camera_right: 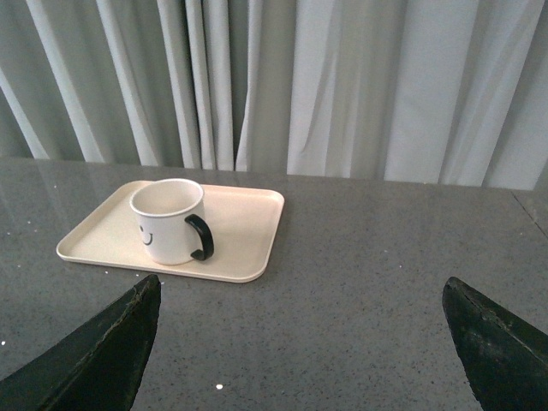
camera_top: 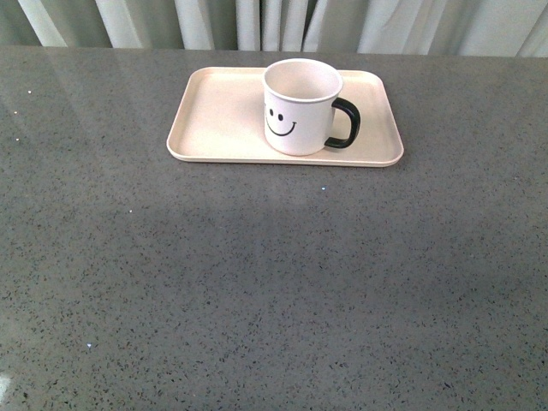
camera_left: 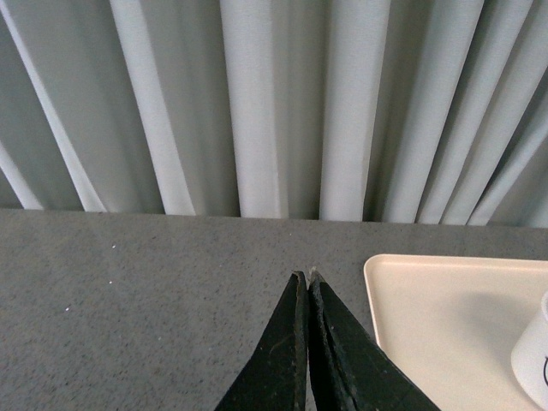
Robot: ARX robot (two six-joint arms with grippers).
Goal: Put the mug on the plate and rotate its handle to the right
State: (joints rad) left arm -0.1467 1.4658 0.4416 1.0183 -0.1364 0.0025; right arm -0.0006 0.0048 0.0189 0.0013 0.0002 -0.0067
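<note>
The white mug (camera_top: 301,107) with a black smiley face stands upright on the pale pink-cream plate (camera_top: 218,120), right of its middle. Its black handle (camera_top: 345,123) points to the right. Neither arm shows in the front view. In the right wrist view the mug (camera_right: 166,220), its handle (camera_right: 200,237) and the plate (camera_right: 244,231) lie well ahead of my right gripper (camera_right: 301,295), which is open and empty. My left gripper (camera_left: 308,276) is shut and empty over the table beside the plate (camera_left: 437,317); a sliver of the mug (camera_left: 535,360) shows at the frame edge.
The grey speckled table (camera_top: 274,282) spreads around the plate. Pale pleated curtains (camera_top: 274,21) hang right behind the table's far edge.
</note>
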